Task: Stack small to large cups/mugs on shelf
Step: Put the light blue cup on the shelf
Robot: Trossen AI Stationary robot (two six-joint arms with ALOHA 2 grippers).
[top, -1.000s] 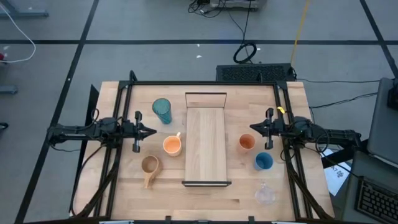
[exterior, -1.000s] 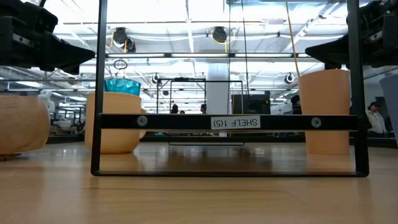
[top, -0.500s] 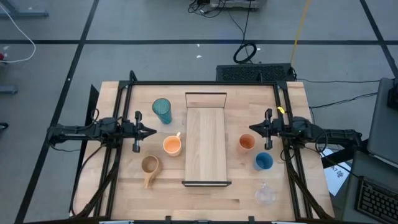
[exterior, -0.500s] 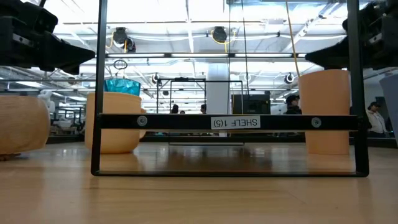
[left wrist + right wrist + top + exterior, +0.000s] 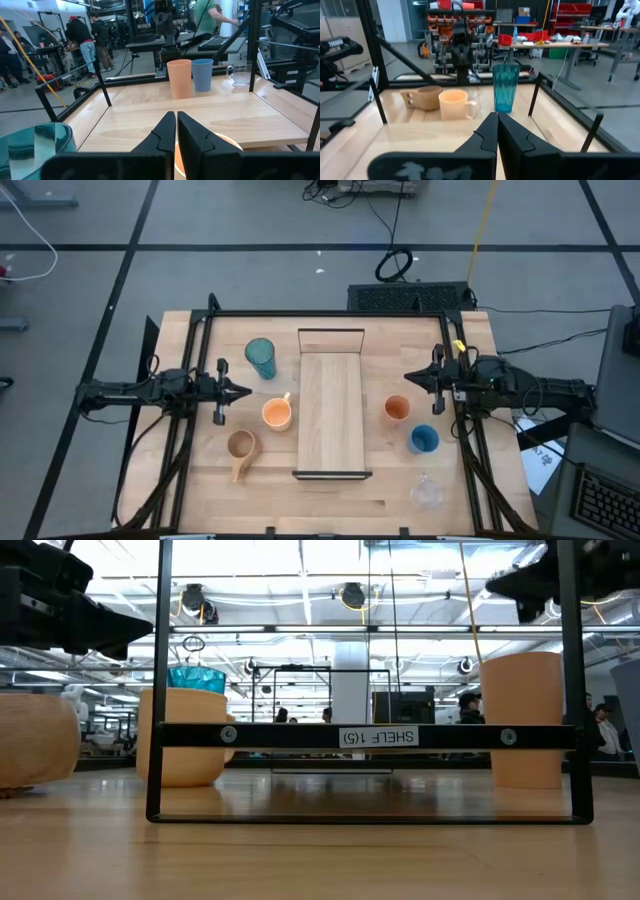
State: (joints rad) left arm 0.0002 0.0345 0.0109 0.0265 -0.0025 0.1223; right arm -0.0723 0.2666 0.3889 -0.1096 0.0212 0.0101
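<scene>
The shelf [image 5: 332,415] lies in the middle of the table. Left of it stand the teal tumbler [image 5: 260,358], the orange mug with pale handle [image 5: 277,414] and the tan handled mug [image 5: 240,446]. Right of it stand the orange cup [image 5: 397,409], the blue cup [image 5: 424,440] and the clear glass [image 5: 427,492]. My left gripper [image 5: 245,391] is shut and empty, in the air between the tumbler and the orange mug. My right gripper [image 5: 408,378] is shut and empty, above and just far of the orange cup.
A dark frame of rails [image 5: 330,314] runs around the table's far and side edges. The shelf's near end rail [image 5: 365,736] stands upright across the low view. People show in the room beyond the table.
My right gripper has risen, staying shut. The cups and mugs have not moved.
</scene>
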